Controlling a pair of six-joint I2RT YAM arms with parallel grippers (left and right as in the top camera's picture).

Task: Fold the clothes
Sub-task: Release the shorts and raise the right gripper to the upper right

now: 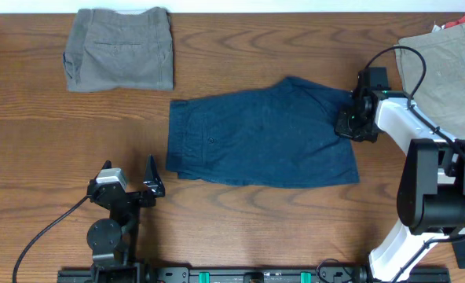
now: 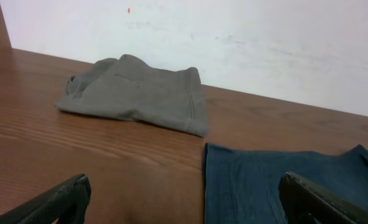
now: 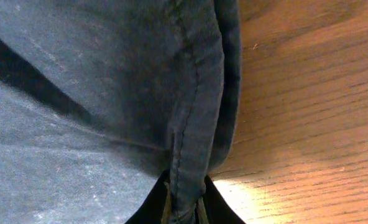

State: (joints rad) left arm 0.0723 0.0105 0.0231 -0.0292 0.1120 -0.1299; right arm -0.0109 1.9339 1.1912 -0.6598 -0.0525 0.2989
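Note:
The dark navy blue shorts [image 1: 264, 135] lie flat in the middle of the table, waistband to the left. My right gripper [image 1: 349, 119] is shut on the hem seam [image 3: 193, 149] at their upper right edge, the cloth pinched between the fingers. My left gripper [image 1: 130, 189] is open and empty, resting near the front of the table just left of the navy shorts' waistband [image 2: 246, 180]. The grey-olive shorts [image 1: 121, 49] lie folded at the back left and show in the left wrist view [image 2: 140, 93]. The light beige pair [image 1: 451, 71] lies at the back right.
A bit of red cloth [image 1: 462, 25] shows at the far right top corner by the beige pair. A white wall [image 2: 234, 37] stands behind the table. Bare wood [image 1: 240, 228] lies along the front.

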